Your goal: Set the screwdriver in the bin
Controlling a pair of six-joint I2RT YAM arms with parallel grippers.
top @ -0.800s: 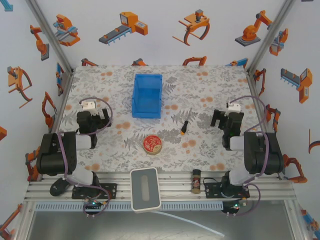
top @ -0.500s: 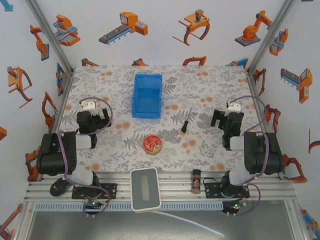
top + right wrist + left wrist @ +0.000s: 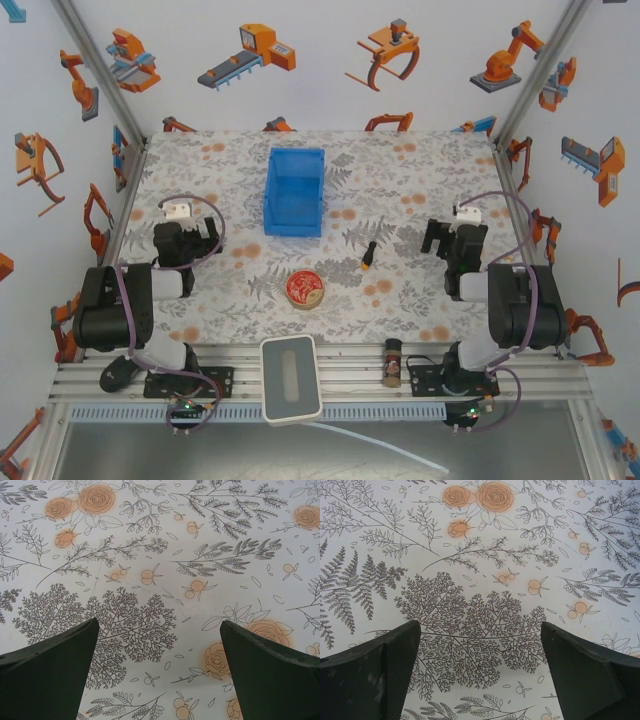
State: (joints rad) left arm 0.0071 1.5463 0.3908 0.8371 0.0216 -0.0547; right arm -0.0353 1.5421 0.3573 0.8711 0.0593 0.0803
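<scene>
The stubby screwdriver (image 3: 371,249), black-handled with an orange band, lies on the patterned table right of centre, its thin shaft pointing away from me. The blue bin (image 3: 295,190) stands open-topped behind it, to the left, with nothing visible inside. My left gripper (image 3: 184,236) rests over the table's left side, far from both; in the left wrist view my left gripper (image 3: 479,652) stands open over bare cloth. My right gripper (image 3: 452,238) sits to the right of the screwdriver; the right wrist view shows my right gripper (image 3: 160,652) open, nothing between its fingers.
A round red tin (image 3: 304,289) lies on the table in front of the screwdriver. A small brown spice bottle (image 3: 392,362) rests on the front rail beside a white pad (image 3: 290,378). Printed walls close in the table on three sides.
</scene>
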